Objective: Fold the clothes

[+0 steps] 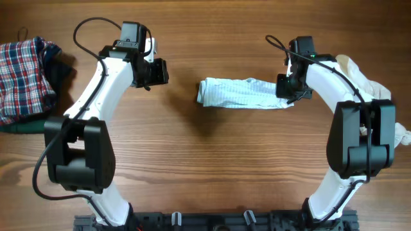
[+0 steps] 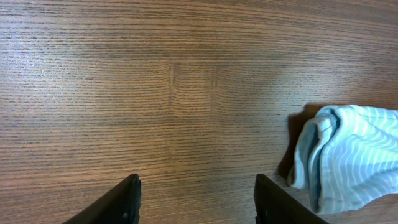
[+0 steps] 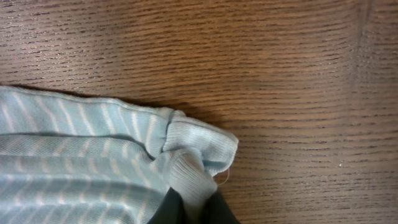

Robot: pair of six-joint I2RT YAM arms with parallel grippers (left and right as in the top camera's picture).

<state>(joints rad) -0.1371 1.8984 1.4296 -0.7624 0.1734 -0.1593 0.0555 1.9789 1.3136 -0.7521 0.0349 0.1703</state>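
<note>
I see my right gripper (image 1: 290, 90) pinched onto one end of the pale striped garment (image 1: 241, 94), while my left gripper (image 1: 157, 72) hangs spread apart over the wooden table (image 1: 205, 167).

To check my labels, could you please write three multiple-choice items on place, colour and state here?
1. Where does the plaid garment lie? A centre; B far left; C far right.
2. What colour is the striped garment? A pale blue; B red; C black.
3. How do the right jaws stand? A open over bare wood; B out of view; C shut on the striped garment.
Answers: 1 B: it lies at the overhead's left edge. 2 A: pale blue, white stripes. 3 C: the right wrist view shows its end pinched.
</note>
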